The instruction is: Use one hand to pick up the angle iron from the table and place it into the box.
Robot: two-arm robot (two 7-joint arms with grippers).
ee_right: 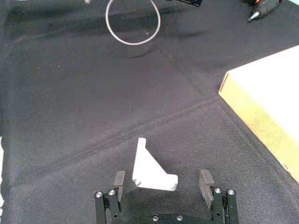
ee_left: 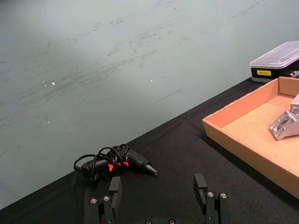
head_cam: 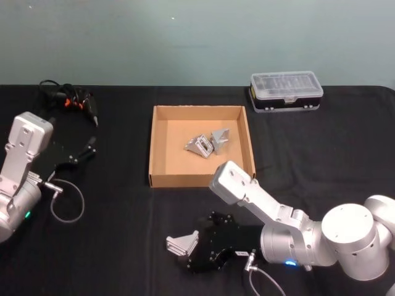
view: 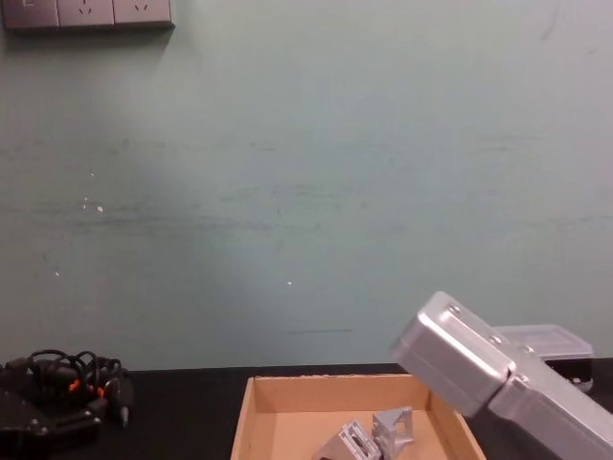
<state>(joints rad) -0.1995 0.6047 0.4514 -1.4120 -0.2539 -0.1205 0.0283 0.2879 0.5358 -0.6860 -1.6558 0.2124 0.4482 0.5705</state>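
The right gripper (ee_right: 162, 181), jaws wide and empty, straddles the angle iron (ee_right: 147, 168) lying on the table (ee_right: 70, 116) near the box (ee_right: 266, 107) (the left gripper (ee_left: 159, 186) rests open, far left), and closing off-centre on its slanted face could squirt it sideways.

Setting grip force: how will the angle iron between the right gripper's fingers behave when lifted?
Probably rigid: the angle iron looks like metal. Its smooth faces may slip or twist in the right gripper. One flange stands up from the table, so nudges could tip it. The left gripper sits idle.
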